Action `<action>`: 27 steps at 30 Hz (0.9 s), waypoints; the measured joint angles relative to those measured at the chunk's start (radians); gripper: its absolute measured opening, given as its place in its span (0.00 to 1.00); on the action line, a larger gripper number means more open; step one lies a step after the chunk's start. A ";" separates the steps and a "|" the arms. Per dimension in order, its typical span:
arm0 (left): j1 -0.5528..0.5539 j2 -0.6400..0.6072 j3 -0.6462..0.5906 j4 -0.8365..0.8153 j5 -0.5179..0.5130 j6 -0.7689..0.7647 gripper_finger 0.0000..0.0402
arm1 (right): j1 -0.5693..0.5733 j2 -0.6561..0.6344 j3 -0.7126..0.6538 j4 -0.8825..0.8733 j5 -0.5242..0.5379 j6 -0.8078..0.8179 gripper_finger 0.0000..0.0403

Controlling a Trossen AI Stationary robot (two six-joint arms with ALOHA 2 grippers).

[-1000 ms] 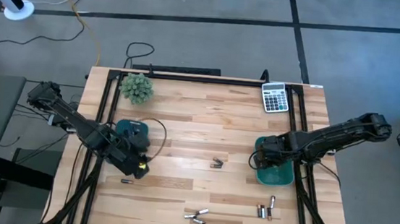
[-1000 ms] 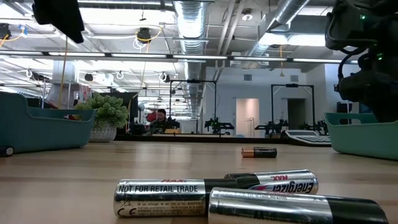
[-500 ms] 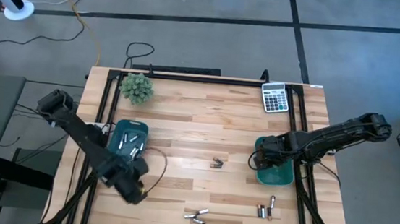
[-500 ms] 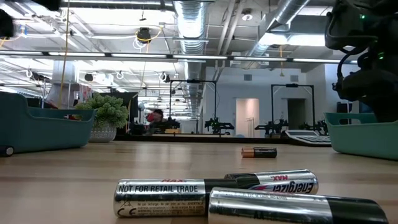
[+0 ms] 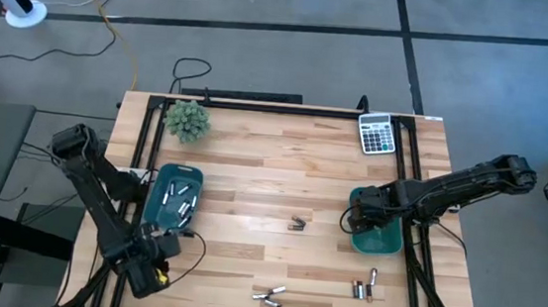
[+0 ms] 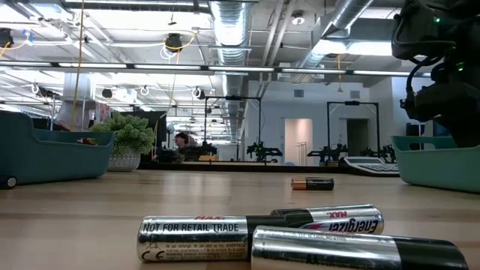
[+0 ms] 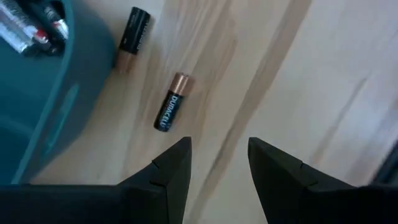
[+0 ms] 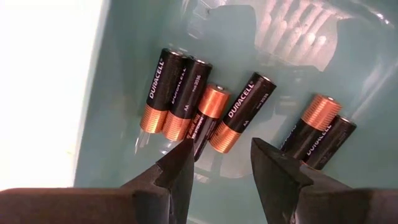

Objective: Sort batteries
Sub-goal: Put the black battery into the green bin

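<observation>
My left gripper point(image 5: 149, 270) point(image 7: 217, 149) hangs open and empty over the table's near left part. Two dark coppery batteries point(image 7: 170, 111) point(image 7: 132, 36) lie on the wood just ahead of it, beside the left teal bin point(image 5: 176, 197) point(image 7: 31, 99), which holds silvery batteries point(image 5: 182, 205). My right gripper point(image 5: 363, 217) point(image 8: 221, 149) hangs open over the right teal bin point(image 5: 378, 240), above several dark coppery batteries point(image 8: 239, 112) lying on its floor. More batteries lie on the table: dark ones at the middle point(image 5: 297, 222), silvery ones point(image 5: 267, 295) point(image 6: 255, 232) and a mixed group point(image 5: 367, 286) near the front edge.
A grey calculator point(image 5: 376, 134) lies at the far right corner and a small green plant point(image 5: 187, 119) stands at the far left. Black frame rails point(image 5: 146, 142) run along the table's left, right and far sides. Two dark batteries lie on the wood between the two bins.
My left gripper has gone from beside the left bin toward the table's near edge and a little to the left, uncovering the bin and its silvery batteries. It has left the low view.
</observation>
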 joint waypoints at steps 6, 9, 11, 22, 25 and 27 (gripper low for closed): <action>-0.002 0.000 -0.081 0.040 -0.004 0.101 0.38 | 0.000 0.000 0.000 0.000 0.001 0.026 0.43; -0.001 0.000 -0.118 0.058 -0.013 0.125 0.38 | 0.000 0.000 0.000 0.001 0.002 0.041 0.43; -0.001 0.000 -0.147 0.088 -0.014 0.143 0.38 | 0.000 0.000 0.000 0.001 0.003 0.051 0.43; 0.018 -0.002 -0.281 0.232 -0.066 0.173 0.38 | 0.000 0.000 0.000 0.023 0.003 0.078 0.43; 0.023 -0.002 -0.305 0.270 -0.067 0.200 0.38 | 0.000 0.000 0.000 0.037 0.003 0.078 0.43; 0.025 -0.004 -0.318 0.295 -0.067 0.205 0.38 | -0.001 0.000 0.001 0.047 0.003 0.079 0.43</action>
